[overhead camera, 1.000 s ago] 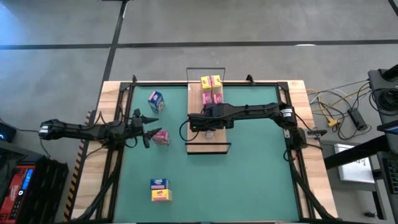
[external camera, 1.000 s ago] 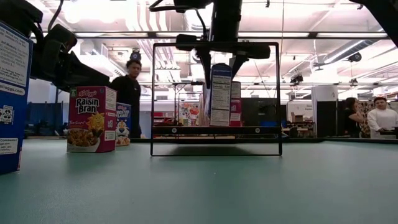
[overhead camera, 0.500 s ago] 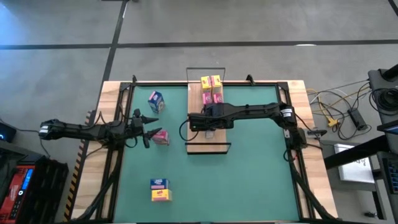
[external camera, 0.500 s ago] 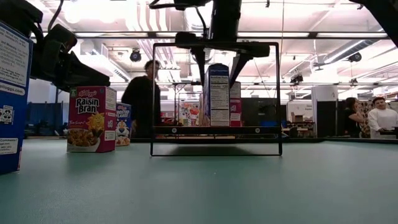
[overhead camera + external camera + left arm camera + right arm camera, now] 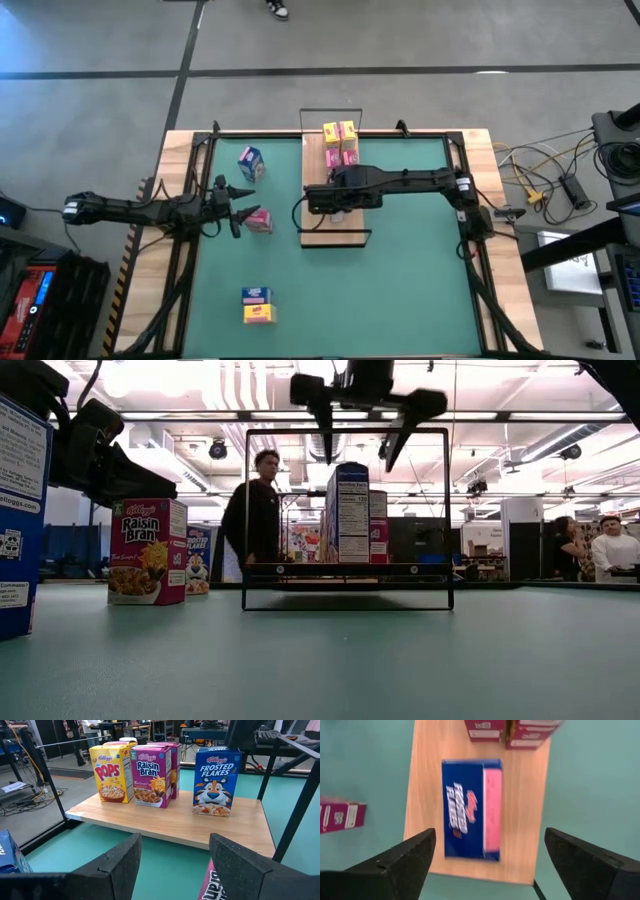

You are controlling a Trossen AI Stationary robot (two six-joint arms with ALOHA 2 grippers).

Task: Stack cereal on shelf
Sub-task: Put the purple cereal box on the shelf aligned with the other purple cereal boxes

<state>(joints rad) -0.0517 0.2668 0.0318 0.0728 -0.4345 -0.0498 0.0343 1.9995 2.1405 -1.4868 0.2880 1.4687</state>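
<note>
With the blue Frosted Flakes cardboard box (image 5: 472, 809) stood on the light-brown wooden shelf plank (image 5: 317, 225) beside 4 yellow and pink boxes (image 5: 339, 143), the right gripper (image 5: 367, 422) is seen wide open and empty above it, while 4 boxes are judged left on the green table (image 5: 400, 290), one pink box (image 5: 259, 221) just beside the narrowly parted left gripper (image 5: 233, 204).

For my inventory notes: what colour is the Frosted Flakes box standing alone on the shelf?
Blue: the Frosted Flakes box shows best in the left wrist view.
</note>
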